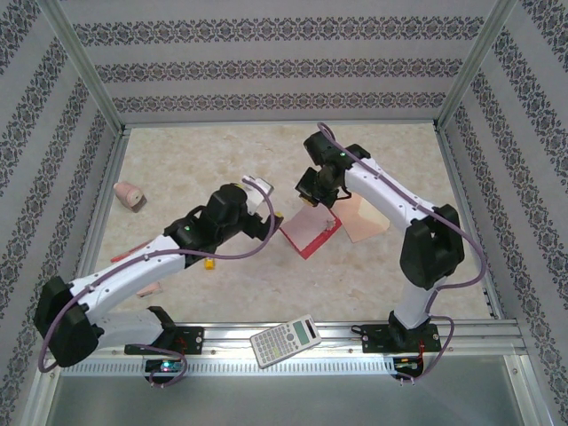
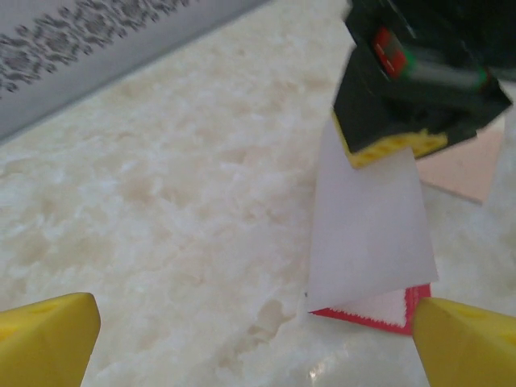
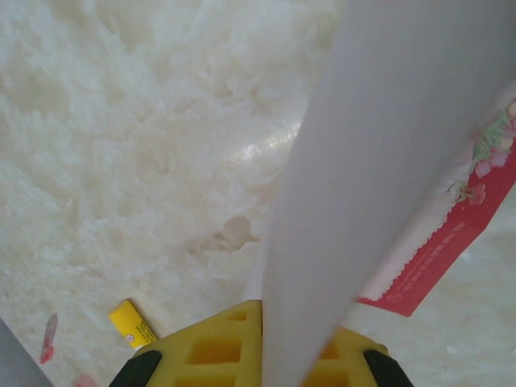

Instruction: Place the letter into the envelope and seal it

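A: How is the thin white paper sheet with the red border [image 1: 311,232] held?

B: It is pinched at its upper edge by the right gripper [image 3: 278,334], whose jaws are closed flat on the paper. The sheet is seen tilted at the centre of the top view, with its lower, red-bordered edge resting on the pale marbled table [image 1: 177,160]. The left gripper [image 2: 254,326] is spread as wide as it goes at the bottom corners of the left wrist view. Nothing is held between its jaws, and it is held well above the sheet's lower edge.

A: And the pale peach paper envelope [image 1: 366,217]?

B: It is laid flat just right of the sheet, partly covered by the right arm [image 1: 390,200] in the top view. Whether its flap is open cannot be told.

A: What could be spoiled from here?

B: The sheet is limp and gripped at one edge only. If it is dragged over the table, the resting edge is likely to be buckled or creased. It looks larger than the envelope, so a jam at the mouth is to be expected unless it is folded. The envelope is not pinned by anything — it could be pushed away by the first contact.
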`<state>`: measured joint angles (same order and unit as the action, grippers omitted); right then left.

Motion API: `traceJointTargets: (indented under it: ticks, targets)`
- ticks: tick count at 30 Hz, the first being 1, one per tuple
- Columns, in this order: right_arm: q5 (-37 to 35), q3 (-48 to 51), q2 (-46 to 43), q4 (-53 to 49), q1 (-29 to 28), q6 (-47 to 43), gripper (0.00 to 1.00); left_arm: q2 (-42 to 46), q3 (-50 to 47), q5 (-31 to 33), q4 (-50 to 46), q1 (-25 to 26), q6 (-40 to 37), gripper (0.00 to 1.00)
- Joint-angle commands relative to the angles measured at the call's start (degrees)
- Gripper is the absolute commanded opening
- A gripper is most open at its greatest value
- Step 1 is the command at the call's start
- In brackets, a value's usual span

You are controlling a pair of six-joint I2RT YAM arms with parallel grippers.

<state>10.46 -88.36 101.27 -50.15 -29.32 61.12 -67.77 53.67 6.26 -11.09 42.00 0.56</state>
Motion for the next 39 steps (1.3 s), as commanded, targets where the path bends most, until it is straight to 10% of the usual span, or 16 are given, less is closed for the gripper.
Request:
traceJointTargets:
  ticks: [1, 14, 21, 39]
  targets:
    - [-3.0, 3.0, -3.8, 4.4, 0.6, -6.8, 0.00, 2.9, 3.4, -1.1, -2.9, -2.9, 5.4, 1.00]
    - [8.0, 15.9, -15.9, 30.0, 2.6, -18.9, 0.00, -0.9, 10.9, -29.4, -10.5, -22.4, 9.5, 1.00]
    - [20.8, 20.5, -18.3, 43.7, 4.3, -19.3, 0.00, -6.1, 13.6, -42.3, -10.4, -24.8, 8.6, 1.00]
    - [33.5, 19.4, -18.5, 49.6, 2.9, -21.6, 0.00, -16.7, 18.8, -51.9, -6.6, -29.1, 6.0, 1.00]
